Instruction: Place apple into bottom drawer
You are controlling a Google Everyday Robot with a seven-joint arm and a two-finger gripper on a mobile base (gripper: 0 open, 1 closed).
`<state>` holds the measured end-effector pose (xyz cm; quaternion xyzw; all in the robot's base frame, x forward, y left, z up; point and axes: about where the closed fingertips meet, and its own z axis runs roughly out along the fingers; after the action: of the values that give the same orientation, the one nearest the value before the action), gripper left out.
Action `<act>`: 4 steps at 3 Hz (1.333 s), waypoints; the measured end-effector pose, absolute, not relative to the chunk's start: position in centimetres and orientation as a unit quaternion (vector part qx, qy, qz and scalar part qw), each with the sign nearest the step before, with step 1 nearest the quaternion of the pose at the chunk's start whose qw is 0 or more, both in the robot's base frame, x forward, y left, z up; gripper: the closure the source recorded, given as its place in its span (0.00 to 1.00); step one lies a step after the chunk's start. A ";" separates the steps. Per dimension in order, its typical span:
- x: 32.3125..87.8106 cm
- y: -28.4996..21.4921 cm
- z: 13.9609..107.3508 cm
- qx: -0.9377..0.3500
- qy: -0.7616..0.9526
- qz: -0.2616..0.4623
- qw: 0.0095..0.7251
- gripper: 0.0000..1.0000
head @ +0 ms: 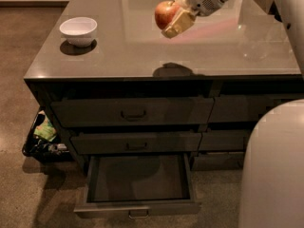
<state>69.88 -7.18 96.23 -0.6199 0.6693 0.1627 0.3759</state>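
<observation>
My gripper [172, 17] is shut on the red-orange apple [165, 13] and holds it in the air above the grey countertop [142, 56], near the counter's front middle. Its shadow lies on the counter near the front edge. The bottom drawer [137, 180] of the left stack is pulled open below and its inside looks empty. The two drawers above it are shut.
A white bowl [78, 30] stands on the counter's left part. A black bin [42, 137] with coloured items sits on the floor left of the cabinet. The robot's white body [275, 170] fills the lower right, in front of the right drawer stack.
</observation>
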 end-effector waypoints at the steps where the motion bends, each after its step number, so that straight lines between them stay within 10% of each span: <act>1: 69.9 -7.1 96.2 -0.621 0.669 0.163 0.375 1.00; 4: 57.3 -16.7 99.9 -0.556 0.735 0.082 0.378 1.00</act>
<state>57.31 -16.66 99.93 -0.5563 0.7353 0.0822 0.3783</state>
